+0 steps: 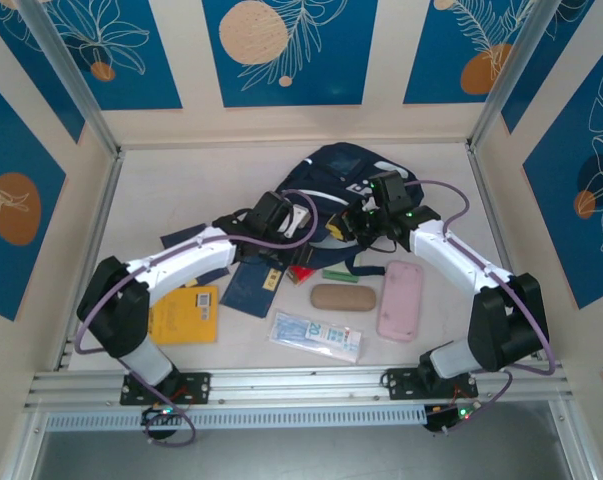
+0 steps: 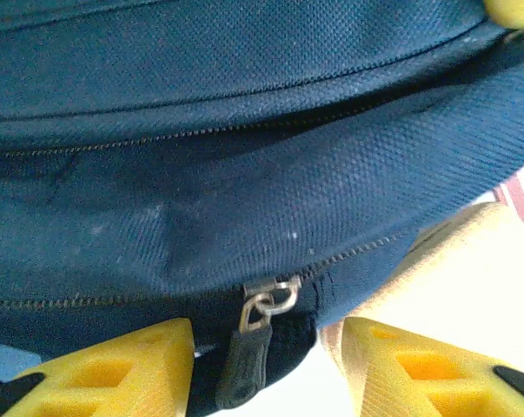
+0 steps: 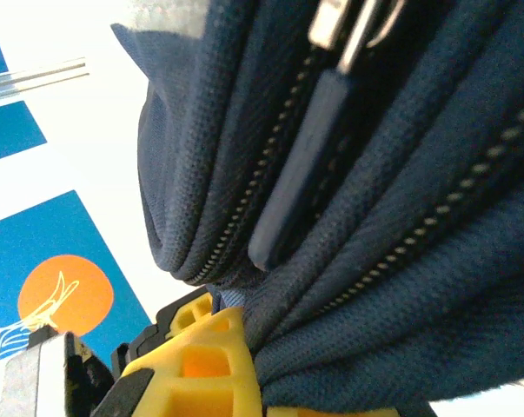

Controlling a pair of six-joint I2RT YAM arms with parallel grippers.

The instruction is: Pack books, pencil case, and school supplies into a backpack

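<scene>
The left gripper (image 2: pixel 268 340) stands open, its two yellow fingers (image 2: pixel 122 373) apart, and the dark zipper pull (image 2: pixel 242 369) hangs in the gap between them, touching neither as far as the left wrist view shows. The pull's long axis points back along the fingers, across the zipper track, which runs from side to side just ahead of the fingertips over the navy backpack (image 2: pixel 244 174). That is the relation the next move seems to turn on: the pull lies straight ahead and centred, so closing the jaws should catch it, and the left arm is clearly the nearer one to it. Off to that gripper's right, the right gripper (image 3: pixel 253 378) is closed on a fold of the backpack's fabric beside a second zipper, seemingly bracing the bag. Further back toward the arm bases, behind both grippers, the things to pack lie loose on the table: a red box (image 1: pixel 301 272) and a green pad (image 1: pixel 339 275) closest, then a navy book (image 1: pixel 251 287), a brown case (image 1: pixel 341 297) and a pink pencil case (image 1: pixel 401 298), and farthest an orange-yellow book (image 1: pixel 186 315) and a clear packet (image 1: pixel 316 336).
</scene>
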